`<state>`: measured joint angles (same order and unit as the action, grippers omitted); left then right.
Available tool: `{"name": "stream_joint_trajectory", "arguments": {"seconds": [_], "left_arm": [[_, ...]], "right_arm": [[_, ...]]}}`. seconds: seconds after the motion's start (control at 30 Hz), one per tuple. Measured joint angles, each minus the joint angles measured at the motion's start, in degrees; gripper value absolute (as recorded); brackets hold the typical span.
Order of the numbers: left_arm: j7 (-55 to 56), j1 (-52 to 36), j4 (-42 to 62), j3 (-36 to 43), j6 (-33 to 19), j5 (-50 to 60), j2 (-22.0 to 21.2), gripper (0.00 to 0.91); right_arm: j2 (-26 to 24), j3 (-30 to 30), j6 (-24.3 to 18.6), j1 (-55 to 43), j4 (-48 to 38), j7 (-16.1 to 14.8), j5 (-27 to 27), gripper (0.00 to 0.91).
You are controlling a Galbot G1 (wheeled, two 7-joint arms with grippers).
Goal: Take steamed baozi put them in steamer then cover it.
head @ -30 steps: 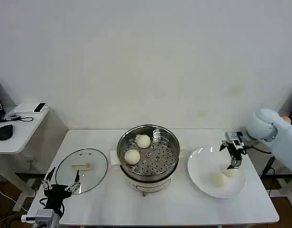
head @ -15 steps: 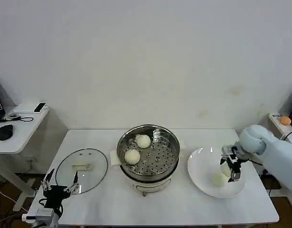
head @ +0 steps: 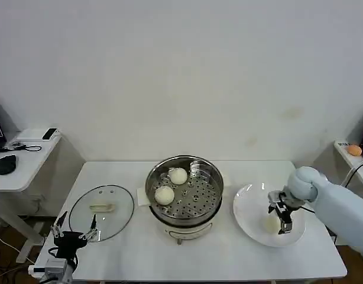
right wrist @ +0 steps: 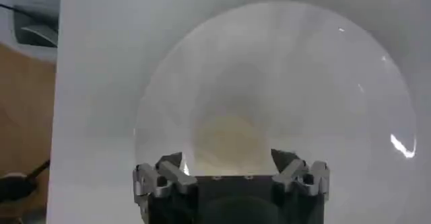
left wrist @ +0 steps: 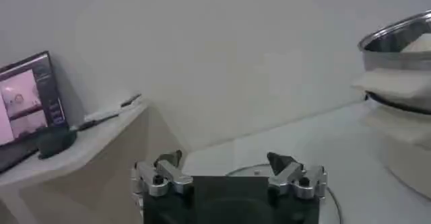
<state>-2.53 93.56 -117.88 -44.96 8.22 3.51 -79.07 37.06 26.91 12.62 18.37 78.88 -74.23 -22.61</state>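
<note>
The steamer (head: 184,201) stands mid-table with two steamed baozi on its perforated tray, one at the back (head: 178,176) and one at the left (head: 164,194). My right gripper (head: 282,218) is low over the white plate (head: 249,207), open. In the right wrist view a baozi (right wrist: 229,138) lies on the plate (right wrist: 310,77) between the spread fingers of that gripper (right wrist: 227,158). A baozi (head: 269,224) shows just left of the fingers. The cover (head: 101,212) lies flat at the table's left. My left gripper (head: 75,235) waits open at its front edge.
A low side table (head: 22,160) with a mouse and small devices stands off the left. In the left wrist view the open left gripper (left wrist: 224,159) faces the cover's rim (left wrist: 256,171), with the steamer (left wrist: 404,44) off to one side. Bare tabletop lies before the steamer.
My right gripper has moved toward the table's front and sunk onto the plate, so its fingers now straddle a baozi. The left arm has sunk slightly; the cover and steamer have not moved.
</note>
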Motion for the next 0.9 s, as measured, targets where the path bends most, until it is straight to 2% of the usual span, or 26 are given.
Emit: {"name": "stream_joint_trajectory", "arguments": {"seconds": [0.47,0.53,0.57,0.9], "left_arm": [[0.2,0.3,0.1,0.0,-0.1,0.1,-0.2,0.907],[0.2,0.3,0.1,0.1,-0.1,0.1,-0.2,0.907],[0.2,0.3,0.1,0.1,-0.1,0.2,-0.3,0.907],[0.2,0.6,0.0,0.1,-0.2,0.2,-0.4,0.907]], "right_arm": [[0.7,-1.1,0.0,1.6,-1.2,2.1,-1.7,0.907],[0.8,-1.2,0.2,1.7,-1.2,2.4,-1.7,0.564],[0.9,-1.3,0.2,1.8,-1.2,2.4,-1.7,0.534],[0.6,-1.7,0.4,1.9,-0.9,2.9,-1.2,0.524]]}}
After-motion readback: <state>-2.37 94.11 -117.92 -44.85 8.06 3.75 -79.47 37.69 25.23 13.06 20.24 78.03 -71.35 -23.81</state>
